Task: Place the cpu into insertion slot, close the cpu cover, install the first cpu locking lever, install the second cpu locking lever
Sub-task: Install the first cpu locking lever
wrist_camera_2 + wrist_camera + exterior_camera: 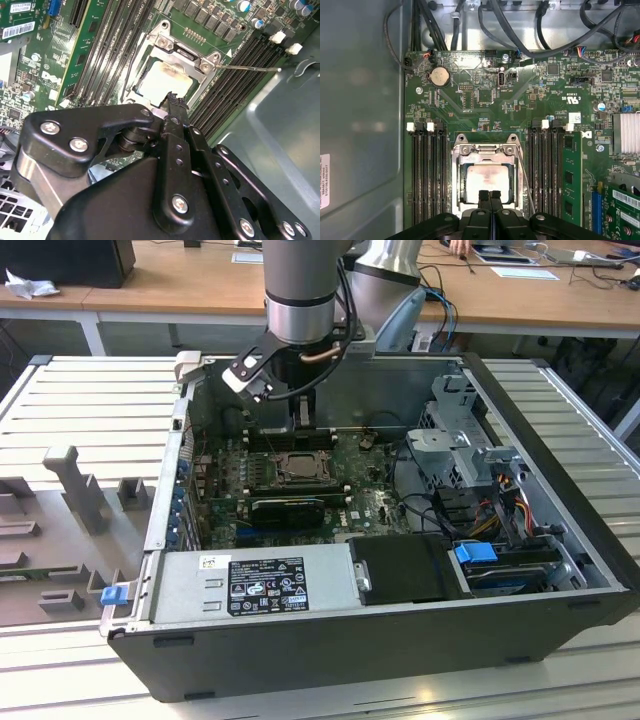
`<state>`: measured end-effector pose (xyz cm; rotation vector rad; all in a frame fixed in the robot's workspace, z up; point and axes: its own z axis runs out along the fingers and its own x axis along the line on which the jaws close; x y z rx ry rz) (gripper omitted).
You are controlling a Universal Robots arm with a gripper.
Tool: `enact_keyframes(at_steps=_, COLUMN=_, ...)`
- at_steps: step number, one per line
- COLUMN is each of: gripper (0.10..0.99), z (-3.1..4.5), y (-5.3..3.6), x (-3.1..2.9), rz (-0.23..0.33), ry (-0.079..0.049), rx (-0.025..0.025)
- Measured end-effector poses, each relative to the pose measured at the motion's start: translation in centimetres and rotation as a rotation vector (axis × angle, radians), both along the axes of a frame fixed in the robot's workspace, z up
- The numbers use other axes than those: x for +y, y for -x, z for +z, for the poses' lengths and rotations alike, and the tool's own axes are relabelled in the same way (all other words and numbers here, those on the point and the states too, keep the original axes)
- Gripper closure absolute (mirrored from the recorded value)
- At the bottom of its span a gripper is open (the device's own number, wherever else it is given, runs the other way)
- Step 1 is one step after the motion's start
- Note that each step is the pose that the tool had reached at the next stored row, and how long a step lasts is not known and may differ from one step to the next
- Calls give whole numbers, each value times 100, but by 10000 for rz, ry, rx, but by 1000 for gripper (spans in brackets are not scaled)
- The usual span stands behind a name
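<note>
The cpu [487,182] is being judged a light, stiff, flat chip with a slick pale metal top and a delicate contact face underneath. It is therefore being treated as fragile, with hold best taken at two opposite edges, no pressure put on the middle and no sliding across the insertion slot [462,175]. In both wrist views it is being seen lying flat in that slot, framed by the cpu cover [485,149], whose silvery plate is appearing to lie down over the chip's margins. The cover is being judged thin, springy sheet metal, better pushed at its rim than pinched. In the exterior view the socket is lying just left of the frame's centre, on the green motherboard [360,505] inside the open computer case [400,650], and the end effector [303,423] is being held directly above it, in the upper middle of the frame. Its two fingers are being held pressed together with nothing between them. In the first wrist view their tips [483,196] are being shown over one edge of the chip, at or just above the cover's rim, and whether contact is being made cannot be told. A thin wire locking lever [525,172] is being seen running between the cover and the memory slots [545,175].
</note>
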<state>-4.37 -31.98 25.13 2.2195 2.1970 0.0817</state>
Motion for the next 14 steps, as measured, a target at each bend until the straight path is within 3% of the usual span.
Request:
enact_keyframes(at_steps=10, gripper=980, z=115, y=0, x=0, rz=2, ry=-4, rx=-2)
enact_keyframes(at_steps=14, gripper=980, z=116, y=0, x=0, rz=531, ry=-1, rx=-1)
